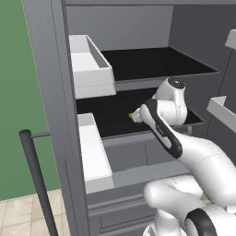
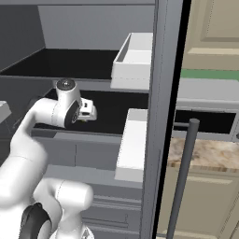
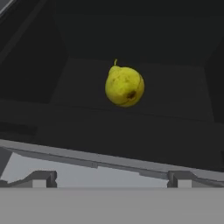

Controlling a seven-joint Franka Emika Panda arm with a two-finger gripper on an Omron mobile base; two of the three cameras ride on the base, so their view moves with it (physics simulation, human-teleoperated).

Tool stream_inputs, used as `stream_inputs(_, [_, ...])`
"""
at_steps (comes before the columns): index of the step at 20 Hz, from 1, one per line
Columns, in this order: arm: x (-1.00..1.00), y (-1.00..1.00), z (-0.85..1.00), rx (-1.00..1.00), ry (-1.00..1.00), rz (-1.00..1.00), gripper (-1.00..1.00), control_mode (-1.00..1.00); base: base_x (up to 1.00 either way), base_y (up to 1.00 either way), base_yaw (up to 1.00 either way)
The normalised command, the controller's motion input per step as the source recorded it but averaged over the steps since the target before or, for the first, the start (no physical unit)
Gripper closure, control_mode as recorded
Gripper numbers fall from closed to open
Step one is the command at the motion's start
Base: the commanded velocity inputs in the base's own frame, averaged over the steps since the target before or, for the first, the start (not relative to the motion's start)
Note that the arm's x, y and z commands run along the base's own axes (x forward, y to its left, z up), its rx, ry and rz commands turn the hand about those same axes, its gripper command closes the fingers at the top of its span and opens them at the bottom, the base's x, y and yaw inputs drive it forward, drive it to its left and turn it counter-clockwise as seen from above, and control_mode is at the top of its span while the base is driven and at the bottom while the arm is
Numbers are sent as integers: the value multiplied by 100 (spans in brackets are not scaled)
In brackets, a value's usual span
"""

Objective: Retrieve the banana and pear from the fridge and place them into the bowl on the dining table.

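Note:
The fridge point(image 1: 50, 92) stands open and my arm reaches into its middle black shelf point(image 2: 112, 109). The pear point(image 3: 124, 86), yellow-green with a small dark spot and a short stem, lies on its side on that shelf, straight ahead of my gripper point(image 3: 113, 179) and well clear of it. The gripper is open, its two dark fingertips point(image 3: 43, 178) spread wide with nothing between them. In the left base view a yellow sliver of the pear point(image 1: 134, 116) peeks out just left of my hand. The banana, the bowl and the dining table are out of view.
White door bins point(image 1: 92, 69) point(image 2: 135, 58) hang on the open doors either side of the arm. A dark door handle point(image 1: 34, 175) stands at the lower left. The upper shelf point(image 1: 152, 62) lies above my hand. A stone-topped beige counter point(image 2: 205, 154) lies to the right.

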Motion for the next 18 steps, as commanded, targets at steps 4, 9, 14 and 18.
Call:
stream_inputs(4, [39,9,-27,0,-1,0,-100,-100,0,0,0])
stream_inputs(9, [36,5,-16,0,-1,0,-100,-100,0,0,0])
stream_inputs(14, [21,0,0,0,-1,-1,-100,-100,0,0,0])
stream_inputs(18, [17,0,-6,0,0,-2,-100,-100,0,0,0])
